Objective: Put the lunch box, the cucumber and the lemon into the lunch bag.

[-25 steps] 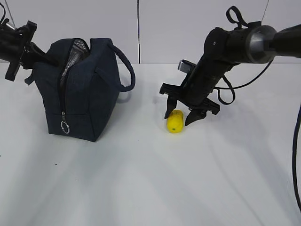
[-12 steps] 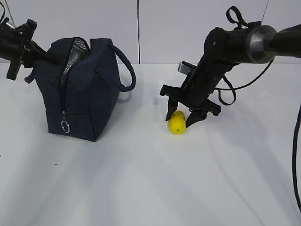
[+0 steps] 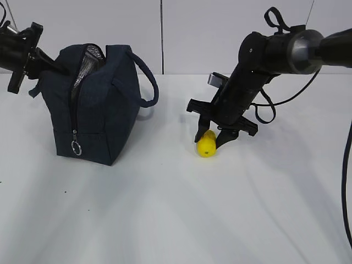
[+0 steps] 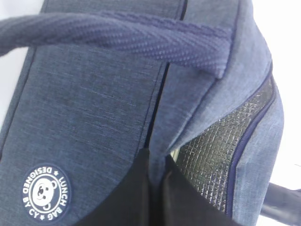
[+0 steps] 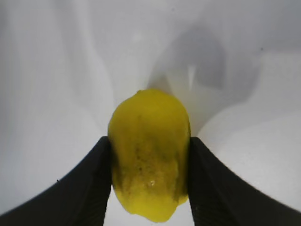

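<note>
The navy lunch bag (image 3: 93, 104) stands at the left, its zipper open and the foil lining showing. My left gripper (image 3: 39, 65) is shut on the bag's fabric edge beside the opening; in the left wrist view (image 4: 156, 176) the fabric is pinched between the jaws. The yellow lemon (image 3: 207, 143) lies on the white table right of centre. My right gripper (image 3: 211, 138) is shut on the lemon, both fingers pressed against its sides, as the right wrist view (image 5: 149, 155) shows. The lunch box and the cucumber are out of view.
The bag's loop handle (image 3: 147, 80) hangs toward the right. A metal ring pull (image 3: 76, 148) hangs at the bag's front. A round white logo (image 4: 46, 193) is on the bag's side. A white wall stands behind the table.
My right gripper's fingers have closed from either side onto the lemon, which shifted slightly. The left gripper and the bag have not moved.
</note>
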Robot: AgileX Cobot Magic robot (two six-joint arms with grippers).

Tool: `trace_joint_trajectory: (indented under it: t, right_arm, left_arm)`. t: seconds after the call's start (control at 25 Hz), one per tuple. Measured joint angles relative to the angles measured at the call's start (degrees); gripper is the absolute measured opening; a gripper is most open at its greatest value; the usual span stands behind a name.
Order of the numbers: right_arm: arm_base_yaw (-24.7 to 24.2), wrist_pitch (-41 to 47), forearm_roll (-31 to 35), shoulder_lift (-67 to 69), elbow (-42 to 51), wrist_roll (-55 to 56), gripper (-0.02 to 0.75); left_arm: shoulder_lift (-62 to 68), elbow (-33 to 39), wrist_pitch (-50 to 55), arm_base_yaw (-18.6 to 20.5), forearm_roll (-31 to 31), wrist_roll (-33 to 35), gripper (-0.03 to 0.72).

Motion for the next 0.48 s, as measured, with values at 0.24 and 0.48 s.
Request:
trace_joint_trajectory:
  t: [0.24, 0.48]
  right_arm:
    - [0.0, 3.0, 0.3, 0.0, -2.1, 0.0, 0.362]
    - [0.0, 9.5, 0.6, 0.0, -11.2, -1.1, 0.358]
  left_arm:
    - [0.0, 0.0, 0.0, 0.0, 0.0, 0.0, -0.009]
    - [0.0, 0.0, -0.2, -1.8, 0.1, 0.0, -0.009]
